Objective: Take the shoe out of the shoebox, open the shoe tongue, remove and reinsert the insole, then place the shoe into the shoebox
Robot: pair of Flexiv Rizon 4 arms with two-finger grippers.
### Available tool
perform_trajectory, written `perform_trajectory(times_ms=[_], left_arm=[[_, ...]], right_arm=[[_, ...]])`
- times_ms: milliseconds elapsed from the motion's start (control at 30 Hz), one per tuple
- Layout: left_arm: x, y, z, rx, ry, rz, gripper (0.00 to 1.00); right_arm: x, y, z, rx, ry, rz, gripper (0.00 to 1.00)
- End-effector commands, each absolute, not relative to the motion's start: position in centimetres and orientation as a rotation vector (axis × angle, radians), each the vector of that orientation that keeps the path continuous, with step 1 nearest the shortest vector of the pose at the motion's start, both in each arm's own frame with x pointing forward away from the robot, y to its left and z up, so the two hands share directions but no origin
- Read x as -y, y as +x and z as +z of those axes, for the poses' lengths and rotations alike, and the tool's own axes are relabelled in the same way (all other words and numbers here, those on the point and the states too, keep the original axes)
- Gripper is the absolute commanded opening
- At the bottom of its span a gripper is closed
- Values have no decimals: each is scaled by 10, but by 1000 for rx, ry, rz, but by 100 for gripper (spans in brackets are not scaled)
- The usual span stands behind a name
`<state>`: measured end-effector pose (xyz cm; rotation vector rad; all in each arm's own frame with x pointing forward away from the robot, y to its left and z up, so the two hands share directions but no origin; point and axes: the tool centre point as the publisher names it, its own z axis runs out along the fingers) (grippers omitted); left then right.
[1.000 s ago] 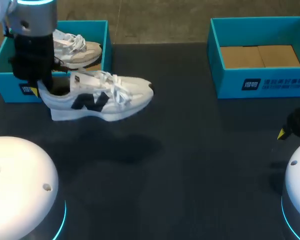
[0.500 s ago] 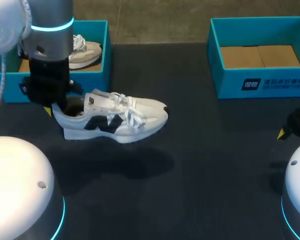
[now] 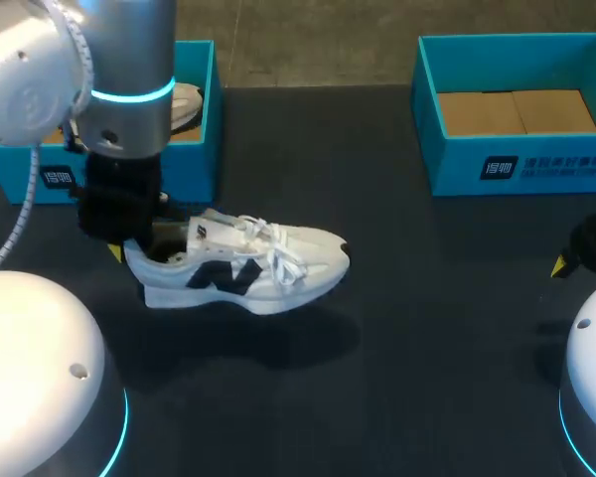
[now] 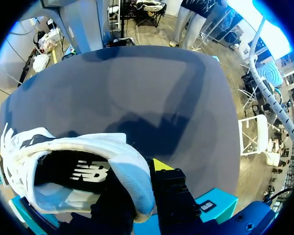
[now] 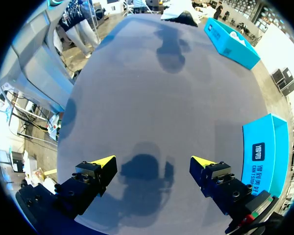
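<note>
Shoe (image 3: pixel 243 266) sits low over the tabletop (image 3: pixel 427 338), beside the left shoebox (image 3: pixel 203 119), heel collar pinched by the left end effector (image 3: pixel 129 246); the right end effector (image 5: pixel 153 166) stands open. Seemingly shallow, that grip could let the toe swing or slip.

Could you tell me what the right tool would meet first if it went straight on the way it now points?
The right tool would most likely meet the bare table where its shadow falls; nothing else lies ahead of it. The blue shoebox stands off to the side, out of that line.
</note>
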<state>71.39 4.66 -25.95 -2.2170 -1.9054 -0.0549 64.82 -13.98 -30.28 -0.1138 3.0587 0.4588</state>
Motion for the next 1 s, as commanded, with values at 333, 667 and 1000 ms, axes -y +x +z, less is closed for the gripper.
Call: perform_trajectory(times_ms=[333, 667, 1000], left_arm=[[-15, 702, -280, 1882, -2175, -94, 0], [-12, 698, -282, 1886, -2169, -111, 0], [11, 680, -309, 1853, -2108, -139, 0]], right_arm=[[139, 647, -303, -3058, -112, 452, 100], [139, 647, -303, -3058, -112, 452, 100], [139, 647, -303, -3058, -112, 452, 100]])
